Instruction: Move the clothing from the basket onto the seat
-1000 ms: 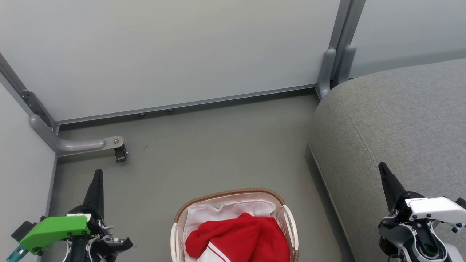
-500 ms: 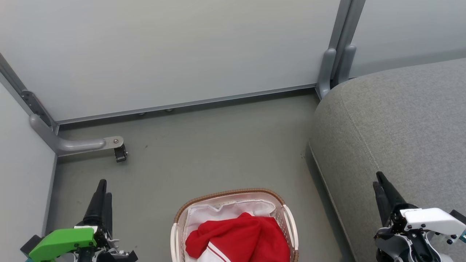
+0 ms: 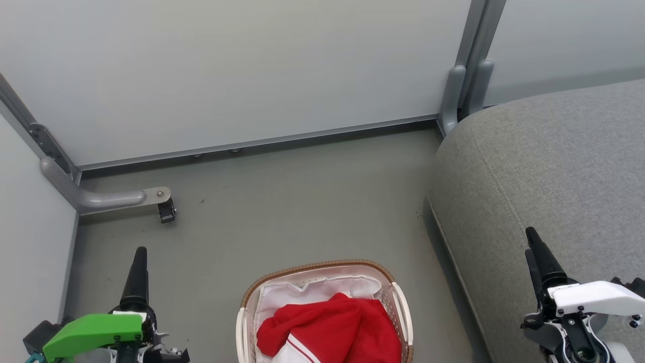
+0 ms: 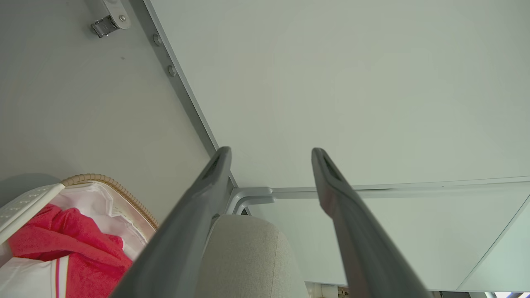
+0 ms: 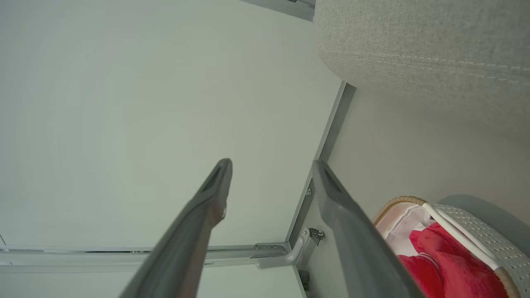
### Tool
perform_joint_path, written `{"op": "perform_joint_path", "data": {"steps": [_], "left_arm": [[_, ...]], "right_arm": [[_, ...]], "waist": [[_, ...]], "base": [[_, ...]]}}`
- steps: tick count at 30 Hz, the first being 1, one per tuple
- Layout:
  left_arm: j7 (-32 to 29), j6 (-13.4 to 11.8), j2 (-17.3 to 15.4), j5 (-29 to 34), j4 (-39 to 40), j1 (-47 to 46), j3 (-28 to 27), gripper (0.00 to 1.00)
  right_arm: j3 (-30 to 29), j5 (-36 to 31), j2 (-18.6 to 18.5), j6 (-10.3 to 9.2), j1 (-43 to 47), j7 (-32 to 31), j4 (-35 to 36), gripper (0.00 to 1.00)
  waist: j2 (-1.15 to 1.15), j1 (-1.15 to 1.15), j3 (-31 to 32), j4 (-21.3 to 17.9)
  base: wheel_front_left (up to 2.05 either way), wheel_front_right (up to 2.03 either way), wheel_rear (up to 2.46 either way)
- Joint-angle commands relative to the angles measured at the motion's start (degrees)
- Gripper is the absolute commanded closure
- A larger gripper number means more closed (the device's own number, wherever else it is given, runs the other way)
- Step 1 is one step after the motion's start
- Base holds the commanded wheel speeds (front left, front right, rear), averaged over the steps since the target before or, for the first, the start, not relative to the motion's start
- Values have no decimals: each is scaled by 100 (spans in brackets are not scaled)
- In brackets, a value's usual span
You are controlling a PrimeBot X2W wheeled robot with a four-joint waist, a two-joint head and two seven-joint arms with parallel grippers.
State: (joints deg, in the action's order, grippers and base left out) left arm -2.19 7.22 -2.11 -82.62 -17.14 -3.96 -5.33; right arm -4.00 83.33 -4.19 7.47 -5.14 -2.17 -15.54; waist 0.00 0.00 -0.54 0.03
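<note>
The white basket [image 3: 251, 295] with a brown woven rim stands on the floor at the bottom middle. The red clothing [image 3: 332, 327] with white trim lies bunched inside it on the white liner. The big grey seat [image 3: 549, 161] is to the basket's right. My left gripper [image 3: 139, 252] hangs at the lower left, left of the basket, fingers pointing away. The left wrist view has this gripper [image 4: 270, 151] open and empty, with the clothing [image 4: 62, 236] and basket [image 4: 107, 184] off to its side. Over the seat's front edge, my right gripper [image 3: 529, 241] is likewise open and empty [image 5: 272, 162].
Pale wall panels close off the back and left. A grey metal foot with a small caster [image 3: 166, 212] juts onto the floor at the left. A grey upright post [image 3: 463, 91] stands by the seat's back corner. Bare grey floor [image 3: 302, 201] lies beyond the basket.
Both grippers have gone from shut to open. The left gripper has sunk a little lower in the head view; the right one dipped and came back up.
</note>
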Motion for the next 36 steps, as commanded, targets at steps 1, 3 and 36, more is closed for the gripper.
{"op": "perform_joint_path", "data": {"steps": [1,3,36], "left_arm": [[67,13,-35,293,79,-156,27,0],[118,14,-35,525,81,-163,50,0],[800,-28,-64,4301,118,-93,440,0]], "right_arm": [[0,-284,-67,1,-148,76,124,0],[-10,-530,-58,1,-167,125,162,0],[383,-3712,-144,2,-264,808,295,0]], "waist": [[0,0,-5,2],[0,0,-14,4],[0,0,-88,13]], "base": [[0,0,0],[0,0,0],[0,0,0]]}}
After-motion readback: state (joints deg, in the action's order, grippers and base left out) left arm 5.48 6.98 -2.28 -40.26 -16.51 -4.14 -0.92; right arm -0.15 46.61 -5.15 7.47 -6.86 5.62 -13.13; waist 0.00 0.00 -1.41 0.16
